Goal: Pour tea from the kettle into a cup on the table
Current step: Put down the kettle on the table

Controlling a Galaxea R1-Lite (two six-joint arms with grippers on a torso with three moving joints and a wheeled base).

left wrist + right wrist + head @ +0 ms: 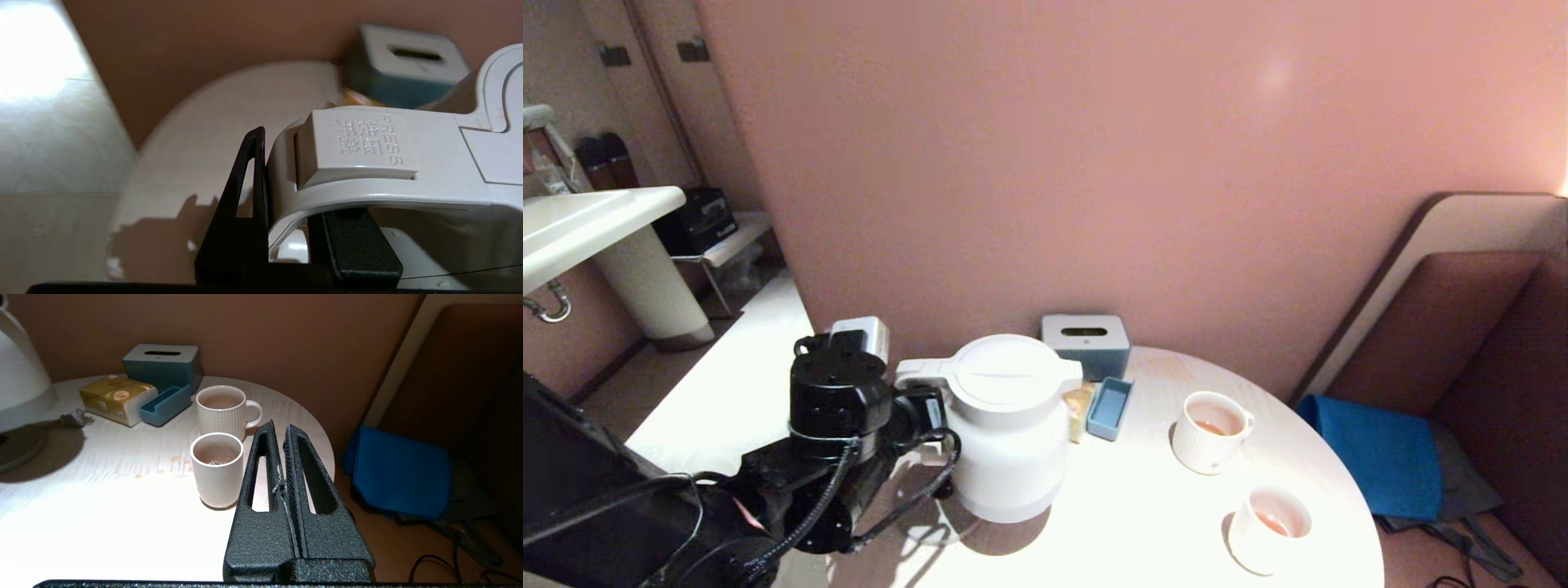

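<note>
The big white kettle (1009, 425) is held upright in the air over the left of the round pale table (1143, 523), its shadow spread beneath it. My left gripper (300, 183) is shut on the kettle's loop handle (367, 179), one finger outside the loop and one inside. In the head view that gripper (927, 408) sits just left of the kettle. The plain handleless cup (1270, 531) (217, 469) stands near the table's front right edge with reddish tea (215, 454) in it. My right gripper (281, 430) is shut and empty, hovering beside the cup over the table's right edge.
A ribbed white mug (1211, 431) with tea stands behind the cup. A blue-grey tissue box (1086, 343), a small blue tray (1111, 407) and a yellow packet (118, 398) sit by the wall. A blue cloth (1372, 453) lies on the seat at right.
</note>
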